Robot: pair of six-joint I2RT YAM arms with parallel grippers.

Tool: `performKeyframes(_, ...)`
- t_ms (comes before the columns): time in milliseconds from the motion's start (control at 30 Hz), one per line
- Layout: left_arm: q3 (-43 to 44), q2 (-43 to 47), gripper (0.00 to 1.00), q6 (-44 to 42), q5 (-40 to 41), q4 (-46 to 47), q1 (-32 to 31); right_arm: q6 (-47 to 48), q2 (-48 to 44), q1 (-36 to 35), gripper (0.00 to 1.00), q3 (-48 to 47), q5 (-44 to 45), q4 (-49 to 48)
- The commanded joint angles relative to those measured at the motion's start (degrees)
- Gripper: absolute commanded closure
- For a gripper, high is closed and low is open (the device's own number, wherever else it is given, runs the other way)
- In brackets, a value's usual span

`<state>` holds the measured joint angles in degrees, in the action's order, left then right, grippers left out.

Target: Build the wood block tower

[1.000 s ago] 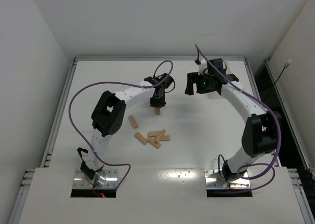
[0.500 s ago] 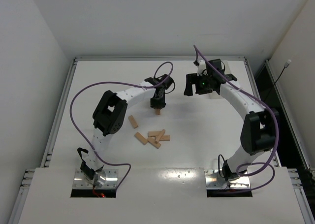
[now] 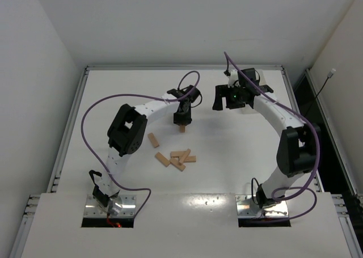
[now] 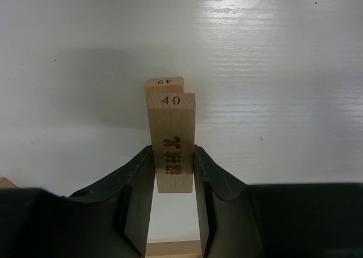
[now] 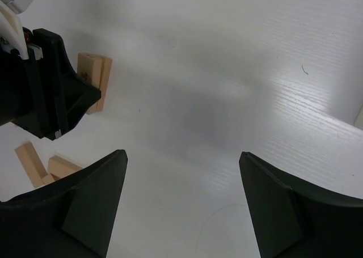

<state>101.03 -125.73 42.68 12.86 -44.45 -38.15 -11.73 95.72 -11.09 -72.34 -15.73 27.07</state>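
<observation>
light: bright, even, from above | glare: streak on table (image 4: 244, 8), left wrist view | shadows: soft grey patch beside wood block (image 4: 172, 144) | focus: top view sharp, wrist views slightly softer

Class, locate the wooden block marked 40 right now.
Left wrist view, centre: block 40 sits between the fingers of the left gripper, beside block 49, beyond the loose pile.

Robot lab, white-walled table (image 3: 238, 150)

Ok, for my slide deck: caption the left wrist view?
Left end effector clamps wood block 40, block 49 just behind it.
</observation>
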Motion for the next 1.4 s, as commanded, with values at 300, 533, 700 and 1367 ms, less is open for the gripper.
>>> performKeyframes(300, 0.57, 0.04, 0.13, -1.27, -1.09, 1.64, 0.97, -0.58, -0.1, 0.28, 0.23, -2.11, -2.47, -1.67)
performKeyframes(533, -2.6, 4.36, 0.13, -1.81, -0.56, 2.7, 0.97, -0.05, 0.43, -0.33, 0.24, -2.11, -2.47, -1.67)
performKeyframes(700, -3.3, 3.66, 0.23, -2.86, -0.56, 3.75, 0.97, -0.05, 0.43, -0.33, 0.24, -2.11, -1.95, -1.67)
performKeyframes(1367, 1.35, -3.12, 0.56, -3.92, -2.75, 3.75, 3.26, 0.48, 1.48, -0.33, 0.24, -2.72, -2.47, -1.14)
